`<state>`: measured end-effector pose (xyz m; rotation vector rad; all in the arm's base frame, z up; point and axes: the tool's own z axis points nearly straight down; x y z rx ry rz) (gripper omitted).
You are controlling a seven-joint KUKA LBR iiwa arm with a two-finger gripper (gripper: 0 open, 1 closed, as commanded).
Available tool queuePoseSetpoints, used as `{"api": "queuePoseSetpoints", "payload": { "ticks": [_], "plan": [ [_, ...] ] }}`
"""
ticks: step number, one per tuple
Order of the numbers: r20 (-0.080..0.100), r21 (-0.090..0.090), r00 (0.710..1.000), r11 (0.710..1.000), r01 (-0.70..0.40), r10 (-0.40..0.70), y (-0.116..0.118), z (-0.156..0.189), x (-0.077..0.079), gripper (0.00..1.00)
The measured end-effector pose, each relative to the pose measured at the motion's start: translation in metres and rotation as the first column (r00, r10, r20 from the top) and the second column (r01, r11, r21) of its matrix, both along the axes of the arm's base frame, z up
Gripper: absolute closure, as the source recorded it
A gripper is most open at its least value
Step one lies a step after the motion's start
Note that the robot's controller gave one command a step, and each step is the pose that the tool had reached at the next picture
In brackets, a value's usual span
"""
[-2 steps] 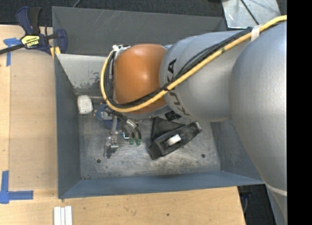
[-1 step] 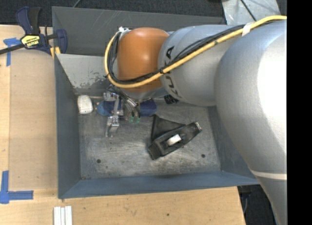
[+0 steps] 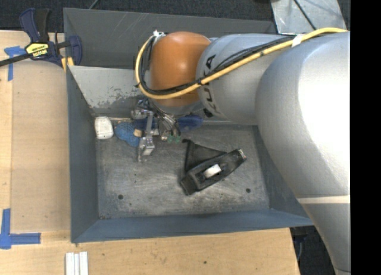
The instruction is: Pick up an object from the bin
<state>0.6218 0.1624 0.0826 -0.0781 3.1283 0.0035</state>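
The tool [image 3: 146, 146] hangs low over a blue object [image 3: 126, 132] near the bin's [image 3: 83, 166] left wall (open or closed, I cannot tell); nothing looks lifted yet.

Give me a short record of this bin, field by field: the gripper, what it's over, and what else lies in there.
bin: grey metal, a few loose things
gripper: low at the back left, over the blue thing
blue thing: flattish, near the back wall, partly hidden
white thing: small, rounded, just left of the blue thing
black thing: wedge-like with a white part, centre right, apart from the gripper
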Motion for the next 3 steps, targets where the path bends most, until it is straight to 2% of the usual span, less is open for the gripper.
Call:
{"api": "queuePoseSetpoints", "payload": {
  "ticks": [1, 2, 3],
  "plan": [
    [-0.006, 0.000, 1.000, 1.000, 0.001, -0.001, 0.001, -0.001, -0.002, 1.00],
    [-0.003, -0.004, 0.927, 0.927, -0.374, 0.374, -0.014, 0.094, -0.007, 1.00],
    [0.000, -0.004, 0.916, 0.916, -0.400, 0.400, 0.003, 0.156, -0.010, 1.00]
  ]
}}
